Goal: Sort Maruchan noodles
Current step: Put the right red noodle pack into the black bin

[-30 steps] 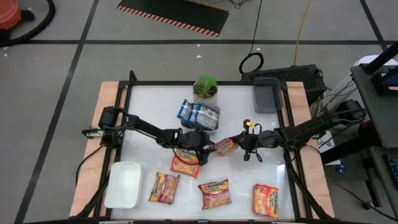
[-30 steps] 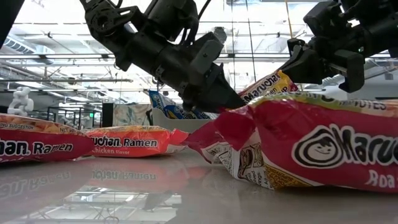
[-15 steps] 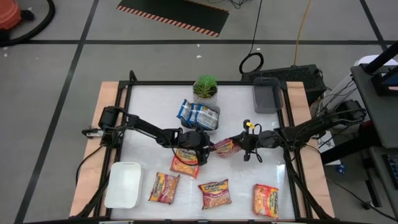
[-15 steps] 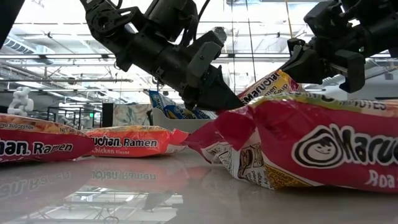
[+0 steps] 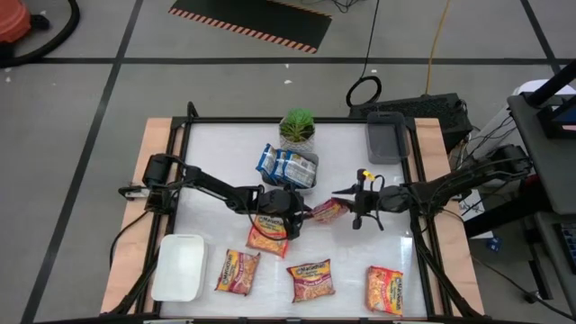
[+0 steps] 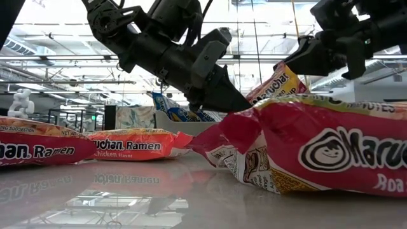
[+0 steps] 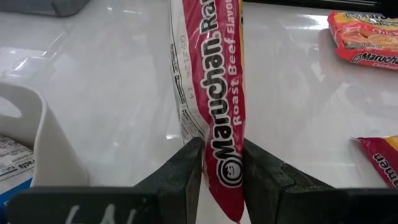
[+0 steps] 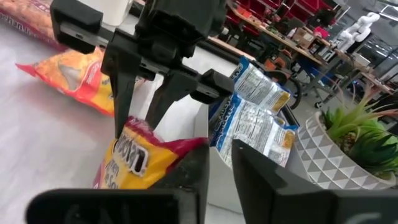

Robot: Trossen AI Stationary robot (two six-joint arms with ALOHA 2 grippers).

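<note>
A pink-red and yellow Maruchan packet (image 5: 326,211) hangs above the table's middle between my two grippers. My left gripper (image 5: 304,213) is shut on its left end. My right gripper (image 5: 346,205) stands open at the packet's right end (image 8: 140,163), with nothing in the gap between its fingers (image 8: 194,168). Blue-white packets (image 5: 288,165) lie in a grey tray at the far middle. An orange packet (image 5: 267,236) and three more packets (image 5: 310,279) lie flat along the near side. My left gripper pinches the packet's short end (image 7: 227,177) between its two fingers (image 7: 186,168). It comes from the table's left, slanting slightly down. The packet stands on its long edge and reaches away from the fingers, lifted clear of the table. My right gripper: whether one finger touches the packet's corner, I cannot tell.
A potted plant (image 5: 298,128) stands at the far edge beside the blue-white packets. A grey tray (image 5: 387,137) sits at the far right and a white tray (image 5: 180,265) at the near left. One pink-red packet (image 6: 331,149) lies close before the low camera.
My right gripper is opening and has let go of the packet's right end, drawing slightly up. My left gripper keeps its hold, and the packet stays lifted between the two.
</note>
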